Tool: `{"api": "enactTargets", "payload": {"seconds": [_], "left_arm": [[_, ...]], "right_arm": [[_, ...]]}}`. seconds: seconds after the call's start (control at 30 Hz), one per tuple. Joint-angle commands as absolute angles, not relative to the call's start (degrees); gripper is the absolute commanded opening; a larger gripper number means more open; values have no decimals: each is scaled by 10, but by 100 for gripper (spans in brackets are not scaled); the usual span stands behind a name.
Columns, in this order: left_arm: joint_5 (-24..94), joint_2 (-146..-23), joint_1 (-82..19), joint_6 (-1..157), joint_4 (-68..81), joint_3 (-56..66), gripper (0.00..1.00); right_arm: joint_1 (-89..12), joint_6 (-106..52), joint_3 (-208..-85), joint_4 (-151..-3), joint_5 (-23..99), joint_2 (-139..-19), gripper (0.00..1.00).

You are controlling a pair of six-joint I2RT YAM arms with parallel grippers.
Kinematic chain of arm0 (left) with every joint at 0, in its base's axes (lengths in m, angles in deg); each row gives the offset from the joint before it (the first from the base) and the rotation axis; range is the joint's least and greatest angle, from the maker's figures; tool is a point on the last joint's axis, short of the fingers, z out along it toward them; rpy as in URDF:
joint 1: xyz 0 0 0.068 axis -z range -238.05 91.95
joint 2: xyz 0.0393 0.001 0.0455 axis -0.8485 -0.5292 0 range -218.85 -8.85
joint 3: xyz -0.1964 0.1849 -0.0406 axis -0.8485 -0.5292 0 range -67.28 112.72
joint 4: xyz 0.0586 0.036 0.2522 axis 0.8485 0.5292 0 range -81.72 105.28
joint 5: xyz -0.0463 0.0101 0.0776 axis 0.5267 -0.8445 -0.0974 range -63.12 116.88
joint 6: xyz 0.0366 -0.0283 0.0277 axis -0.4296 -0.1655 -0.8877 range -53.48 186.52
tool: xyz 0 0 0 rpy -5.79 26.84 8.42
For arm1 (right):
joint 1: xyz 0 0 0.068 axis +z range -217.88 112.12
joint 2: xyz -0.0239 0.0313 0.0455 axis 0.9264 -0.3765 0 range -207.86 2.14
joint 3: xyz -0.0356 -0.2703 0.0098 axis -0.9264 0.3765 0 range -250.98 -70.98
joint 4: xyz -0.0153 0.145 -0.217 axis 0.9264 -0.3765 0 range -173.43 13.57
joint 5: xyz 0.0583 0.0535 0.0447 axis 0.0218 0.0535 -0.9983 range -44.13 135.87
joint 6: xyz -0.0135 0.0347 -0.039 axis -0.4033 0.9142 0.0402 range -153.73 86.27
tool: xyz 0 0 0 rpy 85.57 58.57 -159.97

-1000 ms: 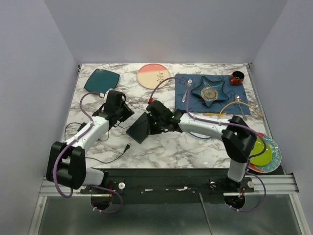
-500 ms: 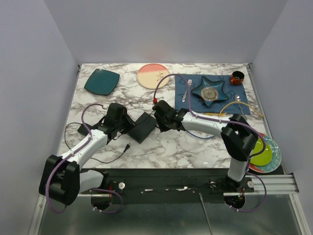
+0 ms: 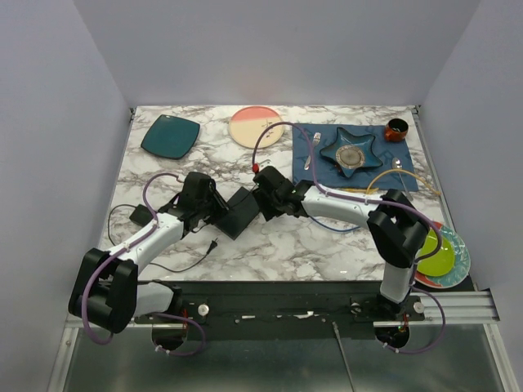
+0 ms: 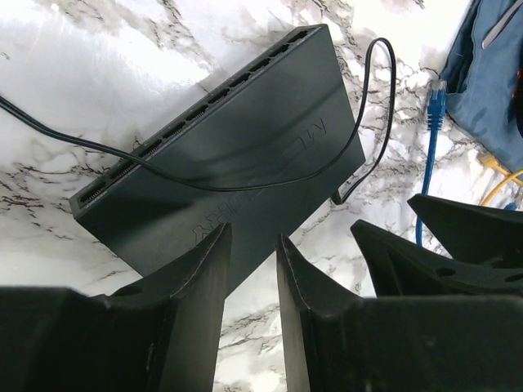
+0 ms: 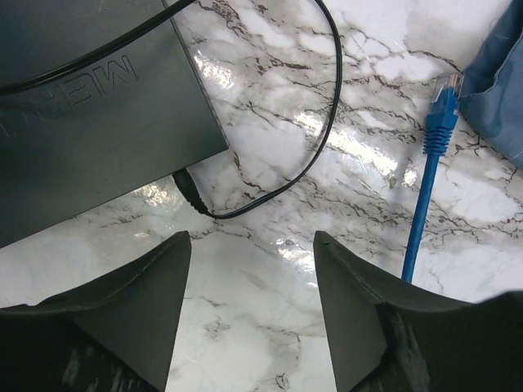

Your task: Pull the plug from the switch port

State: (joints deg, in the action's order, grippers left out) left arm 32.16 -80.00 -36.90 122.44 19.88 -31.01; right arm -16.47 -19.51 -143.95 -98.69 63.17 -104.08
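The switch is a flat black box lying on the marble between my two grippers. In the left wrist view the switch shows its row of sockets, with a thin black cord draped across it. The cord's plug touches the switch at its near corner; I cannot tell whether it is seated. A blue cable plug lies loose on the marble. My left gripper is narrowly open at the switch's near edge, gripping nothing. My right gripper is wide open over bare marble.
A teal plate and a pink plate sit at the back. A blue mat carries a star dish. An orange cup, stacked plates and a power brick are near the table's edges.
The switch lay flat between the grippers and still does. My right gripper opened and drew back slightly. My left gripper shifted back toward me.
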Motion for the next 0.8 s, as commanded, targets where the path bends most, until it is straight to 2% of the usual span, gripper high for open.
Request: {"api": "enactTargets", "payload": {"seconds": [0.0,0.1,0.2,0.37,0.5,0.77], "left_arm": [[346,-807,-365,1221,182,-321,40],[350,-807,-365,1222,178,-327,41],[351,-806,-365,1222,174,-330,41],[358,-805,-366,1227,165,-337,41],[363,-805,-365,1229,161,-345,41],[365,-799,-365,1234,156,-353,41]], "right_arm": [[-160,-241,-1452,-962,626,-1054,62],[-161,-266,-1462,-957,601,-1068,51],[-161,-282,-1470,-956,584,-1078,48],[-161,-292,-1482,-956,565,-1094,50],[-160,-288,-1489,-955,555,-1106,57],[-161,-287,-1516,-955,546,-1139,53]]}}
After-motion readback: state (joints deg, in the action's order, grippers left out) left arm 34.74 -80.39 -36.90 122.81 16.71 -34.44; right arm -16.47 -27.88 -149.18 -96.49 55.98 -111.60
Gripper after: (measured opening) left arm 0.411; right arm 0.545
